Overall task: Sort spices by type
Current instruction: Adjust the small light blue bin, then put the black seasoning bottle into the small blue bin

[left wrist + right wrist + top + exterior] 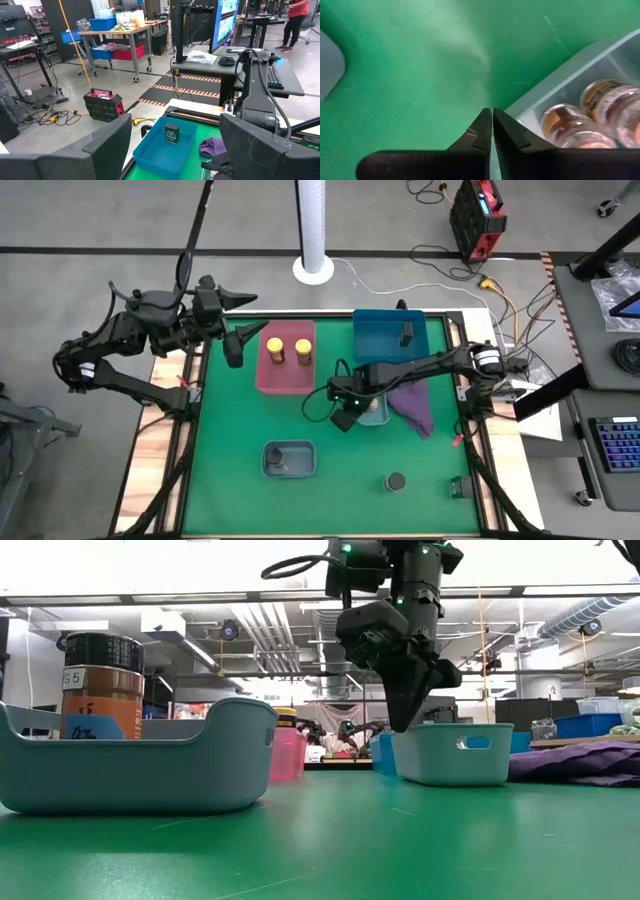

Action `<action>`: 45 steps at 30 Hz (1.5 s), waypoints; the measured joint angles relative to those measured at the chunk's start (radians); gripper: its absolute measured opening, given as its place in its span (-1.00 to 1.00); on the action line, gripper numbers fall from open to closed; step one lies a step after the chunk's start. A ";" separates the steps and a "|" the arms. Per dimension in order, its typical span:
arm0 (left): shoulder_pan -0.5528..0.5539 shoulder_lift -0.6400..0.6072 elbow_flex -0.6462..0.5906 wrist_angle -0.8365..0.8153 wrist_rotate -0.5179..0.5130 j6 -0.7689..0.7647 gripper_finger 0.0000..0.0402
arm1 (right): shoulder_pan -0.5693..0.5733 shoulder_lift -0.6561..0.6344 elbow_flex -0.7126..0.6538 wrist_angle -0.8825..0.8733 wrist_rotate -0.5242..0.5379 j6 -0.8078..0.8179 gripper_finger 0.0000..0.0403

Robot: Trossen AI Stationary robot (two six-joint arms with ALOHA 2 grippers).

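We judge the closed, empty right tool (343, 421), hanging at the near-left rim of the pale tray (555, 86) holding two tiny jars (559, 120), could clip that rim and tip them, while the left tool (233, 346) waits wide at the bench's far left.

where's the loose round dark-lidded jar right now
In the high view the loose round dark-lidded jar stands alone on the green mat near the table's front right corner, right of the grey tray and apart from every tray.
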 joint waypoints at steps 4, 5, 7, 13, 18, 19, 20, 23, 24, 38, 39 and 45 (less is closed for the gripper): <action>0.000 0.003 0.000 0.000 0.000 -0.004 0.41 | 0.003 -0.009 0.007 0.000 0.004 -0.001 -0.96; 0.000 0.004 0.000 -0.001 0.000 -0.004 0.41 | 0.003 -0.009 0.015 0.002 0.011 -0.001 -0.96; 0.000 0.006 0.000 0.000 0.000 -0.005 0.41 | 0.000 -0.009 0.034 0.002 0.025 -0.001 -0.96; 0.000 0.019 0.000 -0.002 0.000 -0.012 0.41 | -0.002 -0.023 0.121 -0.002 0.028 -0.035 -0.96; 0.000 0.026 0.000 -0.003 0.001 -0.027 0.41 | -0.002 -0.088 0.184 -0.118 0.019 -0.047 -0.95; 0.000 0.026 0.000 -0.003 0.001 -0.034 0.41 | -0.002 -0.109 0.192 -0.151 0.018 -0.044 -0.95; 0.000 0.025 0.000 -0.003 0.001 -0.041 0.41 | 0.001 -0.130 0.197 -0.189 0.017 -0.037 -0.95; 0.000 0.022 0.000 -0.005 0.002 -0.055 0.41 | 0.013 -0.207 0.197 -0.284 0.018 0.009 -0.95; 0.000 0.021 0.000 -0.005 0.002 -0.061 0.41 | 0.020 -0.233 0.197 -0.313 0.018 0.030 -0.95; -0.021 0.018 0.000 -0.012 0.053 -0.094 0.41 | 0.289 -0.451 0.190 -0.367 0.025 0.377 -0.95; -0.026 0.018 0.000 -0.012 0.064 -0.094 0.41 | 0.313 -0.455 0.190 -0.367 0.026 0.406 -0.95; -0.050 0.018 0.000 -0.012 0.066 -0.094 0.41 | 0.434 -0.462 0.189 -0.367 0.015 0.583 -0.94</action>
